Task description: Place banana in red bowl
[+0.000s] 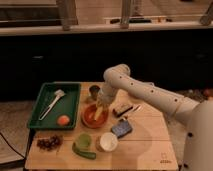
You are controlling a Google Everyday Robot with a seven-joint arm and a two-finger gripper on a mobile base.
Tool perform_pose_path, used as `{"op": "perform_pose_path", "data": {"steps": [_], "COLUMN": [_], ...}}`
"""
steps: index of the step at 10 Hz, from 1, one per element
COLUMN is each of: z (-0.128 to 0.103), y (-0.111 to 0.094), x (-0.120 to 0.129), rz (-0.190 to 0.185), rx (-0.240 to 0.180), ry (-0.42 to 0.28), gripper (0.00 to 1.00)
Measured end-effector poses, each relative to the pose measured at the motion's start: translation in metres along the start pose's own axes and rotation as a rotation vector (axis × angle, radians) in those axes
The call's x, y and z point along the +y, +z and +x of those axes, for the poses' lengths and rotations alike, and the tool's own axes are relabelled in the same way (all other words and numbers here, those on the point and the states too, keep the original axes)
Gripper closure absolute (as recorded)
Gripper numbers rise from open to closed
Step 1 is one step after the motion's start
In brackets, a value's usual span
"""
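The banana (99,112) hangs at a slant over the red bowl (89,119), its lower end down inside the rim, though I cannot tell whether it touches the bottom. The gripper (103,103) is just above the bowl's far edge, its jaws closed on the banana's upper end. The carry looks finished; what is left, by my judgement, is to let go and lift clear.

The bowl sits near the middle of the table (150,145). It is hemmed in: a metal cup (94,91) just behind toward the far edge, a green tray (70,100) along the left side with an orange fruit (63,120) at the tray's near corner, a brown block (122,108) to the right, and a light-green cup (83,141) and white cup (108,142) toward the near edge. The open room is straight up, and over the bare right near corner.
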Motion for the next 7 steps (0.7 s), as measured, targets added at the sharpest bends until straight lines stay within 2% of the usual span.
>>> {"op": "perform_pose_path", "data": {"steps": [7], "z": [0.002], "y": [0.015], "x": [-0.002], "rz": [-0.029], "rx": [-0.028], "ry": [-0.001], "gripper": [1.00]}}
